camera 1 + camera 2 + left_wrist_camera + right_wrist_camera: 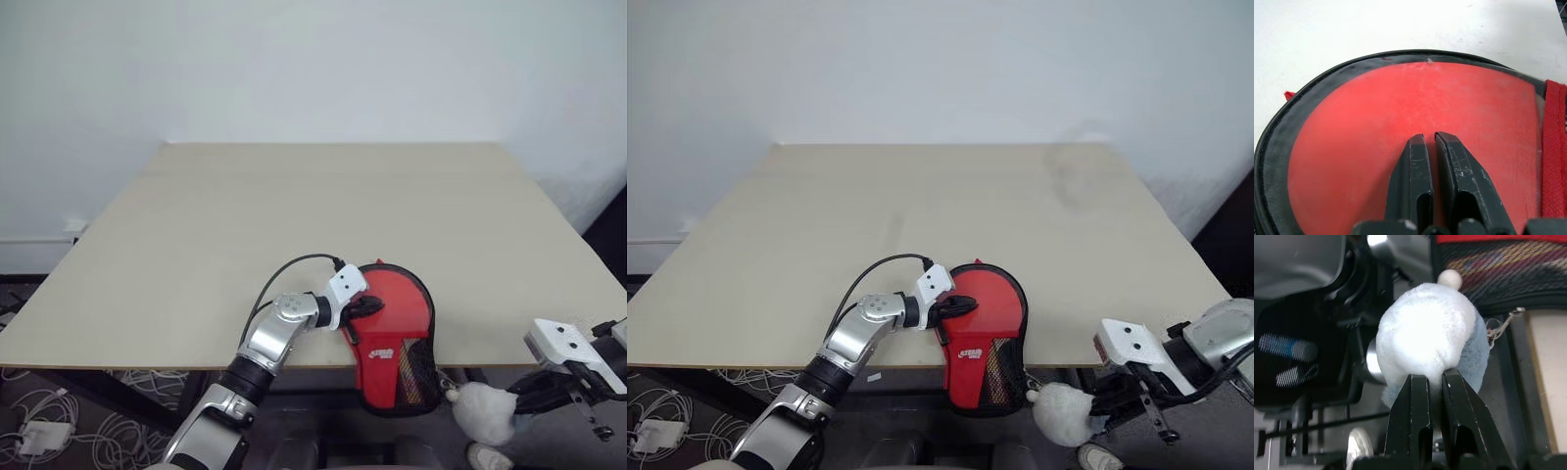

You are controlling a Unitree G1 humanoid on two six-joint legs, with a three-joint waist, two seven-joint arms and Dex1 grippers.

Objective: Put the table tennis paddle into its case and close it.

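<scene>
The red case lies flat at the table's front edge, its mesh-pocket end hanging over the edge. My left gripper is shut, its fingers resting on the case's red face inside the black edging. The paddle is hidden. Below the table edge on the right, my right gripper is shut on a white-grey plush lump. The lump hangs just right of the case's lower end. A small metal chain runs from it toward the case's mesh pocket.
The beige table stretches back to a white wall. Cables and a power adapter lie on the floor at the lower left. A dark gap shows beyond the table's right edge.
</scene>
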